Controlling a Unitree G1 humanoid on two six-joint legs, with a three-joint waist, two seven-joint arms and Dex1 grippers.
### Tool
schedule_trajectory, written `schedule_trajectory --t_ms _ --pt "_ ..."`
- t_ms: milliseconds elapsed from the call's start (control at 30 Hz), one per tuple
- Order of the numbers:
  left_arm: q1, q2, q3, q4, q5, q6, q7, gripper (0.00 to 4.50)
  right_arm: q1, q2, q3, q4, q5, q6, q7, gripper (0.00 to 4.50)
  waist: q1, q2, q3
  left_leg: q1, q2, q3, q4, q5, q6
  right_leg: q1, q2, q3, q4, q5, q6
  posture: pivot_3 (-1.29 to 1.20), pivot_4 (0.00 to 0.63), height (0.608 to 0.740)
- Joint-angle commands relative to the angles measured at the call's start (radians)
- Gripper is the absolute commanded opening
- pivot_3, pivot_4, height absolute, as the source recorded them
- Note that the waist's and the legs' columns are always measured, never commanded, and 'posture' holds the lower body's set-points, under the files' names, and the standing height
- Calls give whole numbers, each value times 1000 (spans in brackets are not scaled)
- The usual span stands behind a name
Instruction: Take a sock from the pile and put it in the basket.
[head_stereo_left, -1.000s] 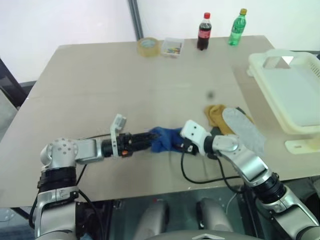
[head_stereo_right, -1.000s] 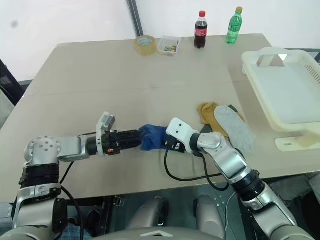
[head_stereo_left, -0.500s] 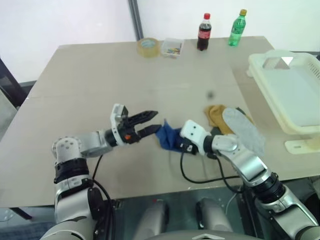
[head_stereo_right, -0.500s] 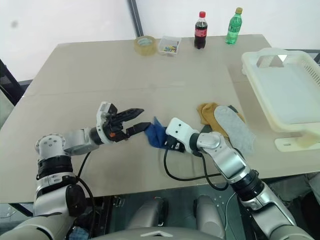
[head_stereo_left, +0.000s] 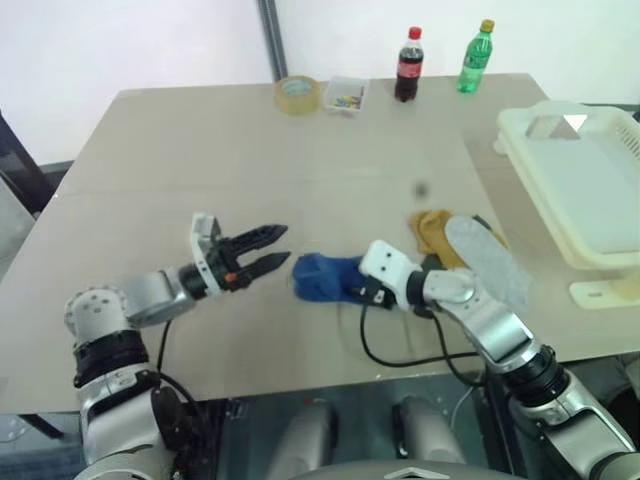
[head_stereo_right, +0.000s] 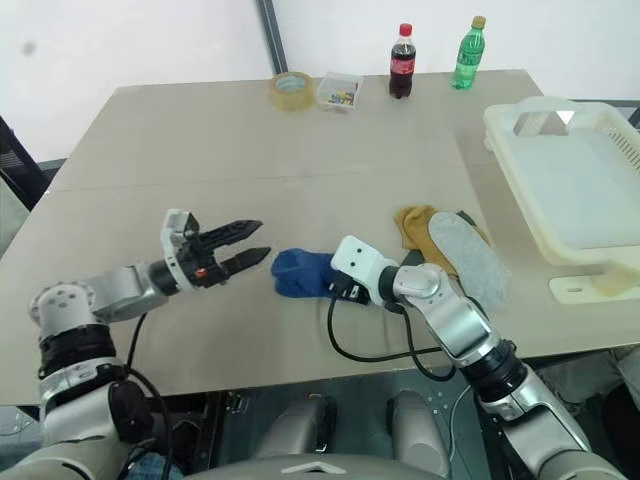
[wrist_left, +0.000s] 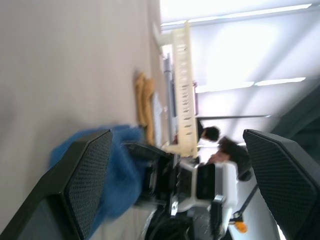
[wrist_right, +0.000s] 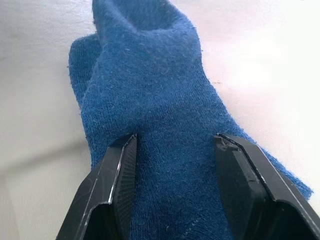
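A bright blue sock (head_stereo_left: 318, 277) lies on the table near the front edge, and my right gripper (wrist_right: 175, 144) is part open at its right end, a black finger on each side of the cloth. My left gripper (head_stereo_left: 283, 247) hovers level just left of the sock, open and empty, a small gap from the fabric. The rest of the pile, a mustard yellow sock (head_stereo_left: 431, 231) and a pale grey sock (head_stereo_left: 490, 260), lies just right of my right wrist. The cream-white basket (head_stereo_left: 600, 190) stands at the table's right edge, beyond the pile.
At the table's far edge stand a roll of tape (head_stereo_left: 298, 93), a small clear box (head_stereo_left: 345, 95), a cola bottle (head_stereo_left: 408, 64) and a green bottle (head_stereo_left: 476, 42). A black cable (head_stereo_left: 400, 358) loops under my right forearm. A person (wrist_left: 220, 149) shows in the background.
My left gripper has pulled back to the left, away from the blue sock, and stands open. The sock's free end has settled flat on the table. The right gripper has kept still.
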Motion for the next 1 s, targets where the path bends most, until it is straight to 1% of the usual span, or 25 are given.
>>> schedule_trajectory --t_ms 33,67,133,233,300,400,500,600,667,1000 --pt "113 98 -144 -169 -62 37 -62 4479 11 1 1 19 -21 -1 -5 2478 -4 -1 0 0 0 0 0 0 0 0 0 0 0 0 0 0 150 740" --pt "147 127 -183 -203 -59 37 -76 4479 11 3 1 21 -22 -3 -5 2478 -3 0 0 0 1 0 -1 0 0 0 -1 1 0 0 0 0 150 740" --pt "189 148 -213 -234 -48 37 -83 4479 13 4 0 24 -23 -8 -4 2478 0 0 0 0 1 0 -2 0 0 0 -1 1 0 0 0 0 150 740" --pt "233 127 -215 -260 -80 37 -62 4479 17 5 -3 23 -27 -10 -2 2478 3 3 -2 2 1 -1 -2 0 0 1 0 0 0 0 0 0 150 740" --pt "254 89 -207 -277 -81 26 -19 4479 18 8 -5 23 -29 -10 -1 2478 4 3 -2 2 1 -1 -2 0 1 1 -1 0 0 0 0 0 150 740" --pt "228 9 -181 -236 -114 -32 79 4479 18 11 -4 23 -32 -10 -1 2478 7 4 -4 3 1 0 -2 0 0 1 -1 0 0 0 0 0 150 740" --pt "198 -55 -168 -202 -117 -81 169 4479 17 15 -3 24 -34 -8 0 2478 13 4 -4 3 1 -1 -2 0 0 2 -1 0 0 0 0 0 150 740" --pt "180 -90 -166 -186 -100 -110 225 4479 17 14 -3 25 -37 -9 4 2478 15 4 -4 12 1 -1 -4 -2 3 11 -1 -1 -1 0 0 0 150 740" --pt "161 -102 -156 -167 -91 -135 254 4479 17 14 -5 26 -38 -10 6 2478 16 5 -4 17 1 -1 -5 -2 4 17 -1 -1 -4 0 0 0 150 740" --pt "115 -99 -101 -128 -154 -193 348 4479 15 31 2 41 -50 -19 8 2478 17 5 -5 18 1 -2 -5 -2 3 17 1 -2 -4 0 0 0 150 740"
